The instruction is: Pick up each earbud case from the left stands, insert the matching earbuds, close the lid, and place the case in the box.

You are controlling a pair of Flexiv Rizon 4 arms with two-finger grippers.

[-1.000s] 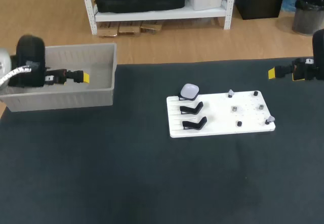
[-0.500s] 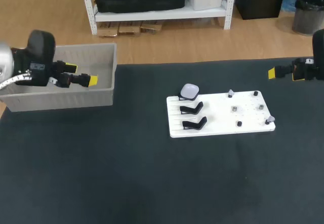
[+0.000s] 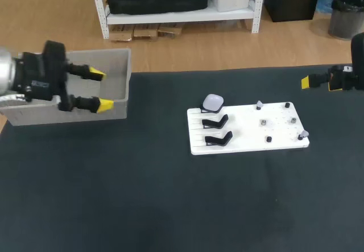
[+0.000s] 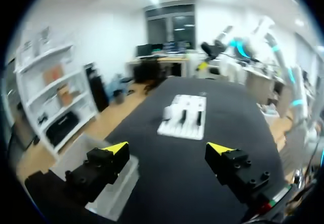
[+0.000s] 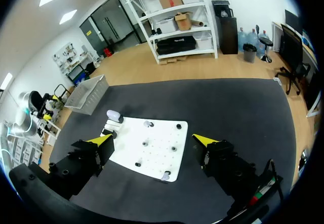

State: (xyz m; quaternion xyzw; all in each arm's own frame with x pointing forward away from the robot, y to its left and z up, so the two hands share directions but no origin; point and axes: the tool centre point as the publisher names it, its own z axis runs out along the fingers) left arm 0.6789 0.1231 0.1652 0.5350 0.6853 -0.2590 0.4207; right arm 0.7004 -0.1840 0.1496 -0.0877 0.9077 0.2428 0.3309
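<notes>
Left end effector (image 3: 100, 90) rotated; wrist shows box (image 4: 120, 184) underneath.

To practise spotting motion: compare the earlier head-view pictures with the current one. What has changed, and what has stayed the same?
The left gripper moved rightward over the grey box toward its right end and turned at the wrist, so it now shows open and empty. Nothing was taken hold of or let go. The right gripper, the earbud case and the white board stayed put.

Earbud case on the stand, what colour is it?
The earbud case is pale, whitish lilac; the head view shows it best.
</notes>
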